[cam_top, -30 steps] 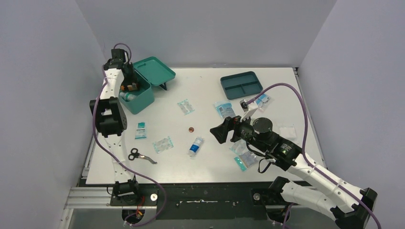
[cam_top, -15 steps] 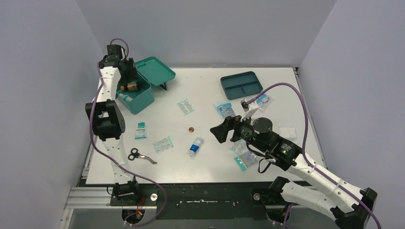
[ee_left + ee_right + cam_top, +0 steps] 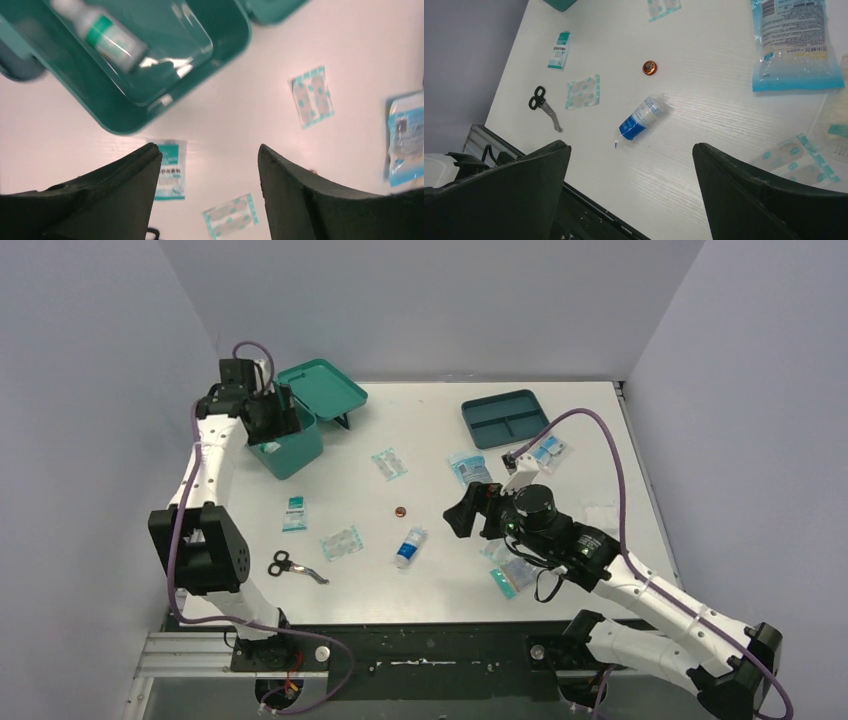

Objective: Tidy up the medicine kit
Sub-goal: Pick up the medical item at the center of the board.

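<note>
The teal medicine kit stands open at the back left, its lid tipped back. My left gripper hovers over the box, open and empty. In the left wrist view the gripper is open above the table beside the kit. A white bottle with a green label lies inside. My right gripper is open and empty above mid-table. In the right wrist view that gripper is above a blue-and-white tube.
Loose on the table: a sachet, plasters, scissors, a small orange cap, blue packets and more packets under the right arm. A dark divided tray sits at the back right.
My left arm has swung its elbow down and left, and the gripper has risen over the box. The brown bottle seen at the gripper earlier no longer shows. The right arm edged left.
</note>
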`<action>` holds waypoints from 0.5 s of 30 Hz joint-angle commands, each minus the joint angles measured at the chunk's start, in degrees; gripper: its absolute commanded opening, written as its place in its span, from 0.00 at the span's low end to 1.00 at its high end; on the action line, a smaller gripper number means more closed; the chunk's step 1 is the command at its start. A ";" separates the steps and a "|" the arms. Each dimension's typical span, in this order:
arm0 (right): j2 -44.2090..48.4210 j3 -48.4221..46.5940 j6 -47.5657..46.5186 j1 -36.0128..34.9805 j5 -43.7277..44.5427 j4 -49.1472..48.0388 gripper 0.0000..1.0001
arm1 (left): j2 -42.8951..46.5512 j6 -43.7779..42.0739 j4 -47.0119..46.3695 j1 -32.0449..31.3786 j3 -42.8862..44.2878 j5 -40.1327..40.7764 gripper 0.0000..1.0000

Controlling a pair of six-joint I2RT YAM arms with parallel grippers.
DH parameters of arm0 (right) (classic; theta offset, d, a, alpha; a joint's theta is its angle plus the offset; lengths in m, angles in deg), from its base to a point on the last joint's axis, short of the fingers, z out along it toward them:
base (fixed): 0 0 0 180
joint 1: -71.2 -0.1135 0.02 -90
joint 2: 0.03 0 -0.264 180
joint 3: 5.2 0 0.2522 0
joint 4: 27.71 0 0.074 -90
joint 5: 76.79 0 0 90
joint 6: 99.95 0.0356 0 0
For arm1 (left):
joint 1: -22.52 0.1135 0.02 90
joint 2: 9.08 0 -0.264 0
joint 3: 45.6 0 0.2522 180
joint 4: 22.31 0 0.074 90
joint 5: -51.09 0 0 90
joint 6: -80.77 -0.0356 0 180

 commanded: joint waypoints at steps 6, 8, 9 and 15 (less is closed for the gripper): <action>-2.11 -3.67 6.22 -0.52 7.63 4.82 1.00 | 11.96 2.31 -4.92 -16.27 -19.66 3.01 0.69; -2.57 -3.81 8.28 -0.40 10.27 6.42 1.00 | 13.12 2.65 -4.97 -20.14 -21.84 4.91 0.69; -2.88 -3.93 9.25 -0.39 11.40 7.29 1.00 | 13.58 2.75 -4.69 -21.68 -22.61 5.85 0.69; -4.50 -4.47 15.37 -0.45 17.69 12.35 1.00 | 16.77 5.26 -6.67 -24.93 -28.81 5.62 0.71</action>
